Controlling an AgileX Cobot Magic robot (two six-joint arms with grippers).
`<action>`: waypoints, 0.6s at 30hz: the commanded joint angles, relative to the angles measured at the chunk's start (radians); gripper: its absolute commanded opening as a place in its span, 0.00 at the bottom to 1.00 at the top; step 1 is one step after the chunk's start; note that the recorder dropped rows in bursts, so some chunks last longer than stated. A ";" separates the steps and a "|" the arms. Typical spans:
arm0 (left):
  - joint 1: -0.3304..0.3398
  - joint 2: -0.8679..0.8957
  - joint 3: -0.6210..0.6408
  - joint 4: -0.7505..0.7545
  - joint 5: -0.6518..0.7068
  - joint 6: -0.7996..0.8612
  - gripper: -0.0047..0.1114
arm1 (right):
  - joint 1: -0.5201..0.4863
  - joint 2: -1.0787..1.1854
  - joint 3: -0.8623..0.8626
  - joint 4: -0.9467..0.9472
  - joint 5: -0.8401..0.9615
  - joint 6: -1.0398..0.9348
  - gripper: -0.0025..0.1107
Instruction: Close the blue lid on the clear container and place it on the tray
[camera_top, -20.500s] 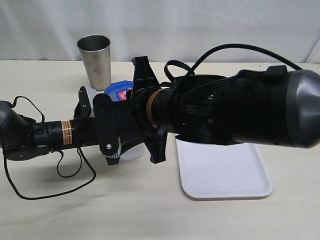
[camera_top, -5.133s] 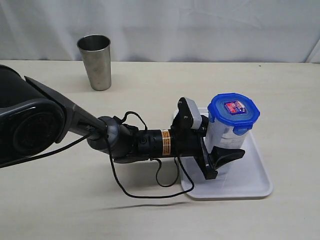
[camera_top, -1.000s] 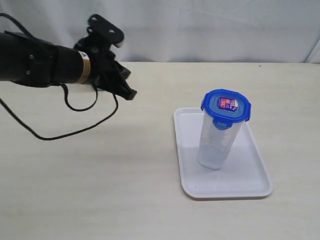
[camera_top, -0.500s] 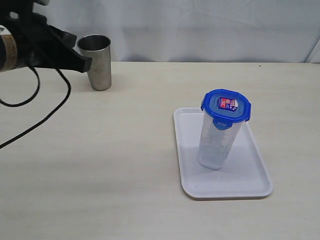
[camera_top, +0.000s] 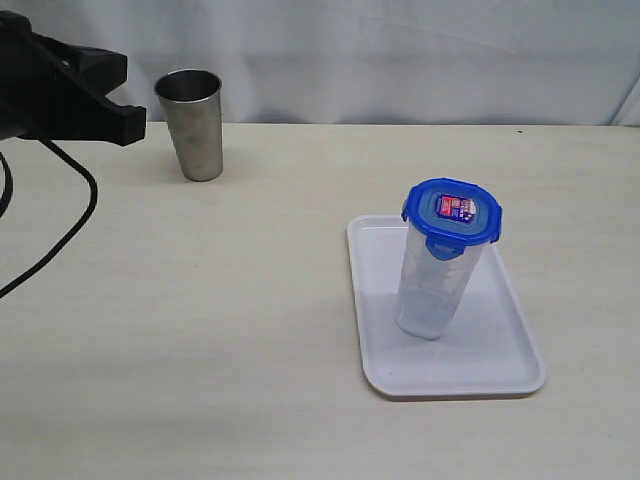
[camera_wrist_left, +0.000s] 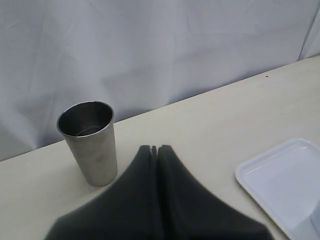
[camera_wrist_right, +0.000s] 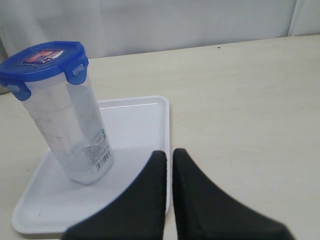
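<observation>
The clear container (camera_top: 437, 285) stands upright on the white tray (camera_top: 500, 360), with the blue lid (camera_top: 452, 212) seated on its top. In the right wrist view the same container (camera_wrist_right: 70, 130), lid (camera_wrist_right: 42, 59) and tray (camera_wrist_right: 140, 130) show close by. My right gripper (camera_wrist_right: 169, 154) is shut and empty, raised in front of the tray, apart from the container; it is out of the exterior view. My left gripper (camera_top: 125, 120) is shut and empty at the far left, raised near the steel cup; in its own view the tips (camera_wrist_left: 155, 148) meet.
A shiny steel tumbler (camera_top: 192, 122) stands at the back left of the table, also seen as the tumbler (camera_wrist_left: 90, 141) in the left wrist view. A black cable (camera_top: 55, 240) trails from the left arm over the table. A white curtain forms the backdrop.
The left arm has drawn back to the left, away from the tray, uncovering the tumbler. The container with its lid has stayed put on the tray.
</observation>
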 joint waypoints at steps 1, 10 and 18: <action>0.004 -0.007 0.004 -0.013 -0.002 -0.007 0.04 | -0.006 -0.005 0.002 0.002 -0.002 -0.006 0.06; 0.004 -0.007 0.004 0.004 -0.016 -0.007 0.04 | -0.006 -0.005 0.002 0.002 -0.002 -0.006 0.06; 0.004 -0.007 0.004 0.004 -0.016 -0.007 0.04 | -0.006 -0.005 0.002 -0.119 -0.158 -0.006 0.06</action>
